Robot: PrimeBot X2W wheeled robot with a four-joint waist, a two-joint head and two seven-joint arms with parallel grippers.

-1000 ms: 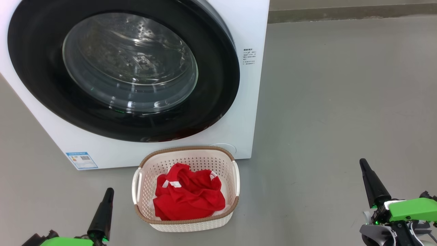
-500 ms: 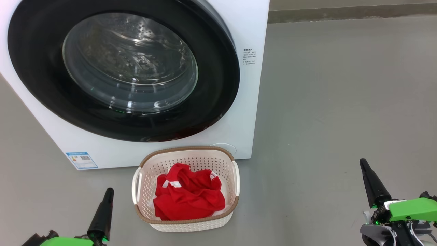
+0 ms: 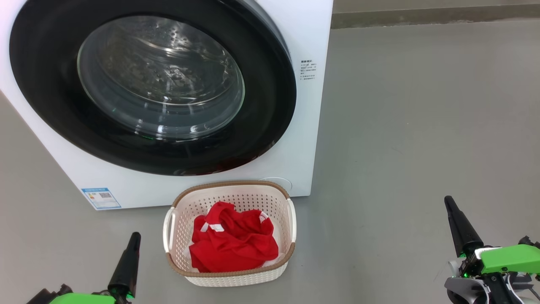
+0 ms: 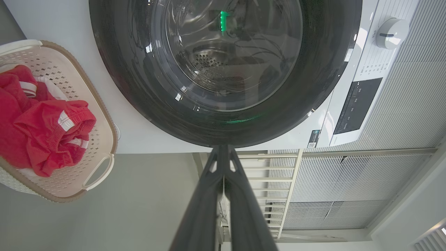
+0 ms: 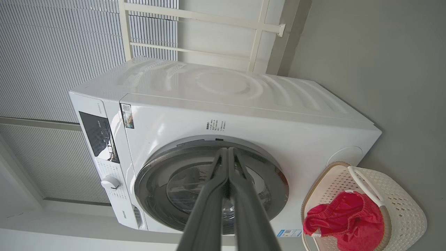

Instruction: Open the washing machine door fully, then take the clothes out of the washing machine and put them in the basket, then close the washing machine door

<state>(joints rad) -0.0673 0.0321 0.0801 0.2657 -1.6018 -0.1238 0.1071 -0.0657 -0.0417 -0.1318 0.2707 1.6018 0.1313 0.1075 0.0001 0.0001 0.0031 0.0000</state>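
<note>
Nearest to me, the left end effector [image 3: 134, 238], two long dark fingers on a green wrist, hangs low over the grey floor [image 3: 422, 126] with its fingers pressed together and nothing between them. The right end effector [image 3: 449, 203] mirrors it on the other side, pinched to a single point and empty too. To my eye that is a parked pose: both arms low, tips aimed forward, well short of the machine and touching nothing. Ahead of the left end effector and a little to its right, well to the left of the right one, sits the small cream-white perforated plastic basket [image 3: 231, 273] with its brown woven-look rim. It stands on the floor just in front of the machine's foot, I would guess so that garments lifted from the drum need travel only a short way. The bright red fabric clothes [image 3: 234, 245] with white trim lie bunched inside it, below the rim and clear of both end effectors. Beyond the basket, farther ahead of both tips, the large round washing machine door [image 3: 261, 126], a glossy black rim around a bulging clear glass centre, lies flush against the front of the big white boxy washing machine [image 3: 306, 105], so it reads as closed. Through the glass in the left wrist view I see bare perforated steel and no red, which suggests the job is finished.
</note>
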